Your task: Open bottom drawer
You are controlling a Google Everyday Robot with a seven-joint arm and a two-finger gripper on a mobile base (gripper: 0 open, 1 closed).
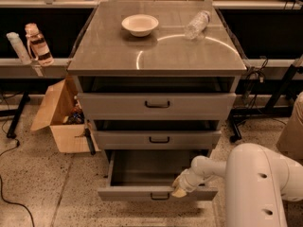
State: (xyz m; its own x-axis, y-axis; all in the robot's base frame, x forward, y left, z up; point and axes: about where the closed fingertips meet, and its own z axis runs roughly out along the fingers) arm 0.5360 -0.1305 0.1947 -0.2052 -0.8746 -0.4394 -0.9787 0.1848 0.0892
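Gripper (pixel 179 191) rests low in the camera view, at the top edge of the bottom drawer's front panel, just right of the small black handle (pixel 160 196). It touches or nearly touches that edge; whether it is clenched on the panel or released cannot be told. The white arm (pixel 262 183) reaches in from the lower right, its wrist crossing the drawer's right front corner.

The bottom drawer (pixel 128 193) is pulled well out from the cabinet, its grey flat front nearest the camera and just above the speckled floor. Its dark interior (pixel 149 167) is exposed and looks bare.

Above it, the middle drawer (pixel 123 139) and the top drawer (pixel 113 105) sit further in, each with a black handle at centre. On the counter (pixel 113 56) stand a white bowl (pixel 139 24) and, well apart to its right, a clear plastic bottle (pixel 197 24) lying on its side. An open cardboard box (pixel 57 119) stands on the floor left of the cabinet.
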